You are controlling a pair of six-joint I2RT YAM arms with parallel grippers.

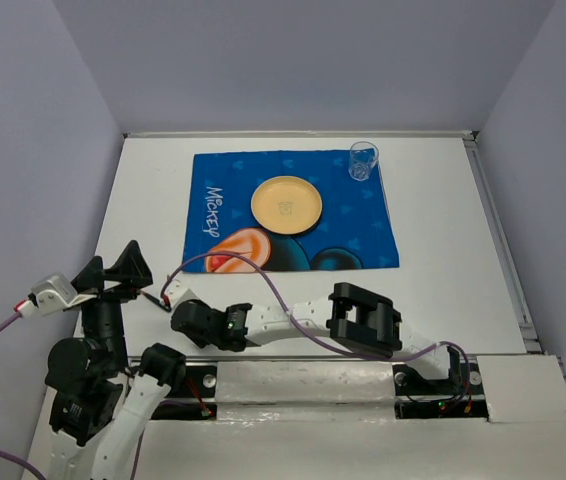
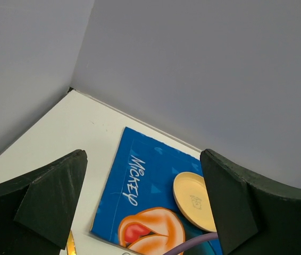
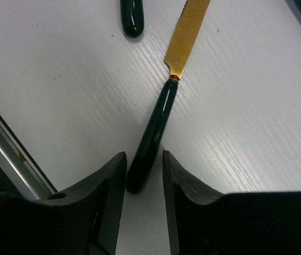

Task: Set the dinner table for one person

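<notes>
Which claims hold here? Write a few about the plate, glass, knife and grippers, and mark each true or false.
1. The plate lies on the mat. True.
2. The glass stands on the plate. False: it stands on the mat's far right corner, apart from the plate.
3. The left gripper holds a fork. False: it is open and empty.
4. The knife has its handle between the right gripper fingers. True.

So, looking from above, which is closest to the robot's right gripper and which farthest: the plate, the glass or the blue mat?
1. Blue mat, near-left corner just beyond the right gripper.
2. Yellow plate, middle of mat.
3. Clear glass, mat's far-right corner.
</notes>
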